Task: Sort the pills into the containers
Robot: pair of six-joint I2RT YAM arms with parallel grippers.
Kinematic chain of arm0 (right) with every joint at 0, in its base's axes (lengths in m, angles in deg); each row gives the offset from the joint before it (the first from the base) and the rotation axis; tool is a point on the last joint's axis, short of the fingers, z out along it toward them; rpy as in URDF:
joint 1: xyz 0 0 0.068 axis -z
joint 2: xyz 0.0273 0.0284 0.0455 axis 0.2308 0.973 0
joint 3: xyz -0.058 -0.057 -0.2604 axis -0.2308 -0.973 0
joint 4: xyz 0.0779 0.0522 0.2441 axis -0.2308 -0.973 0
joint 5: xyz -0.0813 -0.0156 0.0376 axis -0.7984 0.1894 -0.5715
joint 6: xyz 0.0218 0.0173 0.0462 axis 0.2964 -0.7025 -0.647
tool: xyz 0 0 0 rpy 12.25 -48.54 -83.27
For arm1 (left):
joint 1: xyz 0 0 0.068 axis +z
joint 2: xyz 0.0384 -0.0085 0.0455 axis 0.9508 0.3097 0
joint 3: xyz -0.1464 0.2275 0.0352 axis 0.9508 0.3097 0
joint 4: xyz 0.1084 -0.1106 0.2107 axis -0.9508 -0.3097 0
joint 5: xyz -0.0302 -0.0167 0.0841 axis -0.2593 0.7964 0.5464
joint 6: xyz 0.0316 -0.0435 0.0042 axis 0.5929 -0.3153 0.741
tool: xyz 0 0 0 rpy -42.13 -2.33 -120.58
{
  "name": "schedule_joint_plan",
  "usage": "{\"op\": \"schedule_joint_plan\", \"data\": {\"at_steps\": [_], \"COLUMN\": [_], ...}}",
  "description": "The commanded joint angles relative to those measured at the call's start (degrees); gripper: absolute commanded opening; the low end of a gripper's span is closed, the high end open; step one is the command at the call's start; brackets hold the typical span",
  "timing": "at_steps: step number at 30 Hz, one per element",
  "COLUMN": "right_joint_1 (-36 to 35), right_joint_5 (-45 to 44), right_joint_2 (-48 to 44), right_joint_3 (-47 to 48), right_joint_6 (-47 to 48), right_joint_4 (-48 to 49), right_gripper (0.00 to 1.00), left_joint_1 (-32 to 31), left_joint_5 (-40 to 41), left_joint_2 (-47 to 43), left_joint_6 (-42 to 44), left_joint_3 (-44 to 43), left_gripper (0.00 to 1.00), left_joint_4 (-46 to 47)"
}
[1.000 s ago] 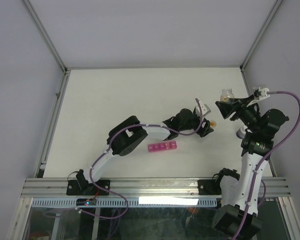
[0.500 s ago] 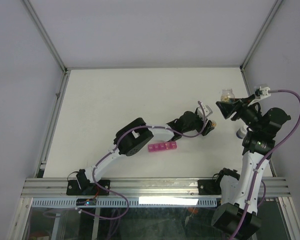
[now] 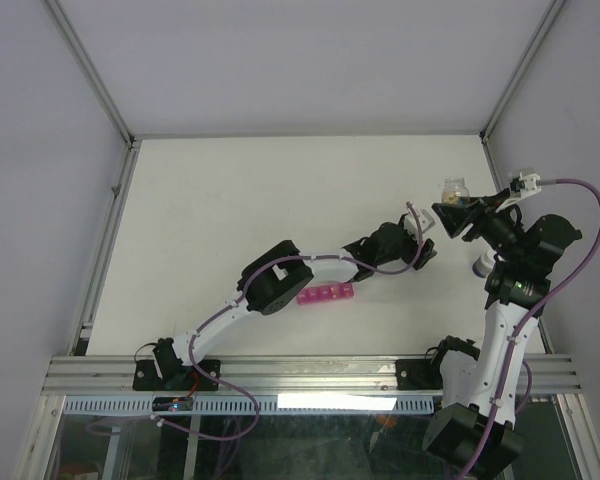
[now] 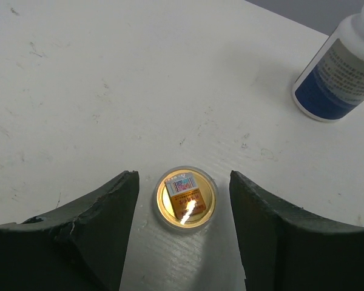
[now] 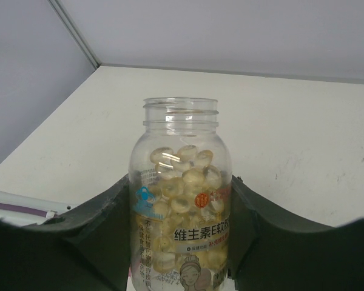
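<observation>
Stretched farther right than a second ago, left arm (image 3: 280, 280) passes pink containers (image 3: 325, 294) at the table's (image 3: 230, 200) six o'clock. Left gripper (image 3: 426, 252) stands half-wide astride a gold lid (image 4: 185, 197), not touching it. At two o'clock, right gripper (image 3: 452, 207) clamps an open pill bottle (image 5: 181, 182).

Left tool (image 4: 182, 182) agape, arm (image 3: 310, 268) outstretched — right tool (image 5: 181, 182) clamped, raised.

Above and on their near side, the containers (image 3: 325, 294) had open room. The left arm (image 3: 315, 262) crowded their left end with its elbow and ran close behind them toward the right. Well right of the containers, the left gripper (image 4: 183, 180) put its fingers (image 4: 97, 230) either side of a gold cap (image 4: 185, 199), leaving thin gaps. A white bottle (image 4: 337, 63) stood beyond. Farther back, the right gripper (image 5: 181, 185) held a clear pill bottle (image 5: 181, 139) aloft. Bare bench (image 3: 230, 200) spread behind and left.
</observation>
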Motion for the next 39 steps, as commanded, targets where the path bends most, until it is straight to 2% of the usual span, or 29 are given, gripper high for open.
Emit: {"op": "schedule_joint_plan", "data": {"at_steps": [1, 9, 27, 32, 36, 39], "right_joint_1": [0.52, 0.55, 0.57, 0.52, 0.55, 0.52], "right_joint_5": [0.97, 1.15, 1.40, 1.42, 1.50, 1.56], "right_joint_2": [-0.12, -0.06, 0.06, 0.14, 0.14, 0.14], "right_joint_3": [2.96, 2.83, 2.78, 2.78, 2.73, 2.69], "right_joint_6": [-0.03, -0.14, -0.20, -0.24, -0.24, -0.24], "right_joint_4": [1.41, 1.67, 1.68, 1.68, 1.67, 1.68], "right_gripper": [0.00, 0.00, 0.00, 0.00, 0.00, 0.00], "left_joint_1": [-0.76, -0.92, -1.80, -1.76, -1.89, -2.09], "left_joint_5": [2.79, 4.61, 5.56, 5.20, 5.17, 5.05], "left_joint_2": [1.41, 2.43, 0.08, -2.35, -6.67, -11.40], "left_joint_6": [0.17, 0.23, 5.00, 4.75, 4.51, 4.55], "left_joint_3": [-4.92, -6.59, -2.07, 1.77, 9.36, 16.41], "left_gripper": [0.62, 0.57, 0.57, 0.41, 0.35, 0.34], "left_joint_4": [-1.62, -4.34, -3.70, -1.46, 2.84, 6.67]}}
